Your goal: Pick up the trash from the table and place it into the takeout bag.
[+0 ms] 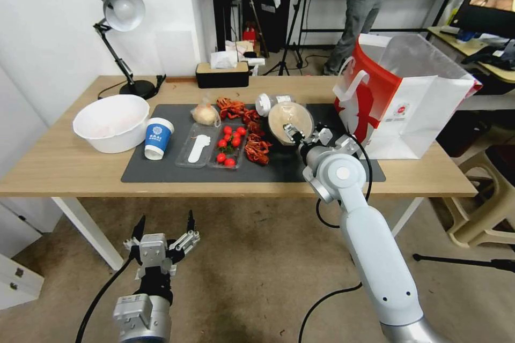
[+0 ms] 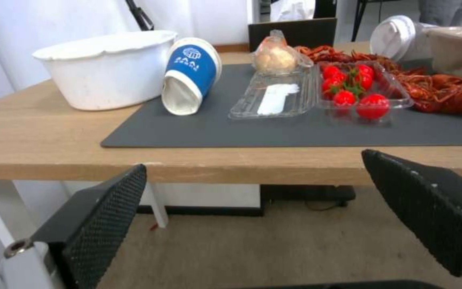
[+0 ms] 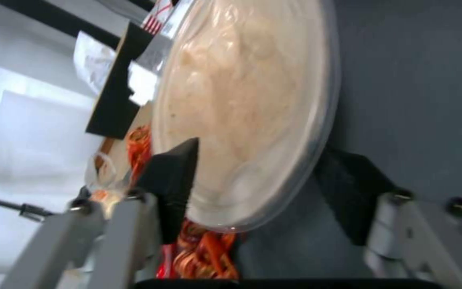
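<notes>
The light-wood table [image 1: 64,166] carries a dark mat [image 1: 161,171] with the trash on it. My right gripper [image 1: 292,132] [image 3: 263,156] is closing on the rim of the round tan bowl [image 1: 290,118] [image 3: 252,100], which is tilted on its side with its clear lid on. Behind it lies a small clear bottle [image 1: 271,102] [image 2: 399,36]. A blue-and-white paper cup [image 1: 157,138] [image 2: 191,74] and a clear bag of pale food [image 1: 205,113] [image 2: 276,56] sit further left. The takeout bag [image 1: 407,102] stands open at the table's right end. My left gripper [image 1: 166,220] [image 2: 255,164] hangs open below the front edge.
A large white bowl [image 1: 111,122] sits at the left, with a tray of tomatoes [image 1: 228,144], a clear tray half [image 1: 197,149] with something white on it and red crayfish shells [image 1: 255,139] mid-mat. A lamp [image 1: 120,10] and tissue box [image 1: 222,72] stand at the back. A beige chair [image 1: 483,214] is on the right.
</notes>
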Controlling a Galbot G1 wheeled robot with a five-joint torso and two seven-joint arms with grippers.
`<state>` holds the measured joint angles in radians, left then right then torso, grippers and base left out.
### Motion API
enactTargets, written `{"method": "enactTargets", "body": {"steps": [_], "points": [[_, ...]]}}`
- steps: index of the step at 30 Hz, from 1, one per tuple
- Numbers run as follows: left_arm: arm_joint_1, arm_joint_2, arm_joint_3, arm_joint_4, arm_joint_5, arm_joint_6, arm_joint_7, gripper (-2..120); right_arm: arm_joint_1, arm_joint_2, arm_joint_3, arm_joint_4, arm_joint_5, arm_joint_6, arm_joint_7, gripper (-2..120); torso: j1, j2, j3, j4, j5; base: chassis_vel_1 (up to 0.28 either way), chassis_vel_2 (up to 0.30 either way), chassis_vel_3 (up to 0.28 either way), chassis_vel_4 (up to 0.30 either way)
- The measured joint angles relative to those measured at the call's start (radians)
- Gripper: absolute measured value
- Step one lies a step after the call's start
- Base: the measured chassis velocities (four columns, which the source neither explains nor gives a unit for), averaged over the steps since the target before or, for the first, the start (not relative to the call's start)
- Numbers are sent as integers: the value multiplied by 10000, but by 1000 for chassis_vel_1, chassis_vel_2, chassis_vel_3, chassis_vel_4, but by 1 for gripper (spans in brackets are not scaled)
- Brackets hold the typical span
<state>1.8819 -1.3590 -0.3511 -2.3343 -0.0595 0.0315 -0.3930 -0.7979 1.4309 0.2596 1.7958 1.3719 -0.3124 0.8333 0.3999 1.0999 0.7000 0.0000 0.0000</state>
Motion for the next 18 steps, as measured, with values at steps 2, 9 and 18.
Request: {"method": "enactTargets", "body": {"steps": [2,9,18], "points": [[4,1,1,0,5,-4,1,100,-3,-14,29,-2,-37,20,11,48,0,0,0,0,0,0,0,0,0],[7,5,6,7,21,-26,4,100,-17,-84,98,2,-43,33,104,32,0,1,0,0,0,0,0,0,0],[33,4,10,9,76,-37,59,100,-144,-202,153,146,-37,62,137,0,0,0,1,1,0,0,0,0,0]]}}
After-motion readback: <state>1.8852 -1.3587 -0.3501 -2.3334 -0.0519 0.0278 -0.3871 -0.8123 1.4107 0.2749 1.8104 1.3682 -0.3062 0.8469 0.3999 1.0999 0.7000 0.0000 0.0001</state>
